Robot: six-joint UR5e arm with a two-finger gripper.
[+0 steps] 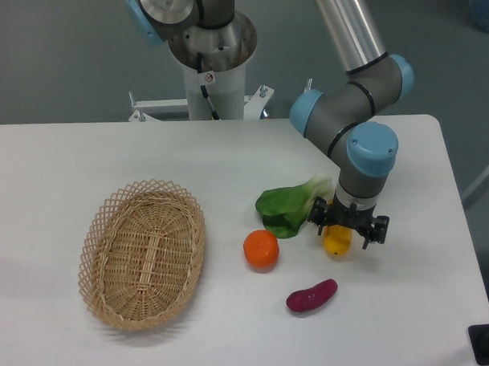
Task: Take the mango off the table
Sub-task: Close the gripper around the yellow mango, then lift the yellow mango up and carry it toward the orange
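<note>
The yellow mango [336, 244] lies on the white table [60, 160], right of the leafy green. Only its near end shows, because the wrist covers the rest. My gripper [346, 227] hangs straight over it, pointing down. It is open, with its two black fingers [315, 220] spread wide on either side of the fruit. I cannot tell whether the fingers touch the mango.
A round orange [261, 249] lies left of the mango, and a purple sweet potato [311, 296] lies in front of it. A leafy green vegetable [290, 202] touches the gripper's left side. A wicker basket [143, 252] stands at the left.
</note>
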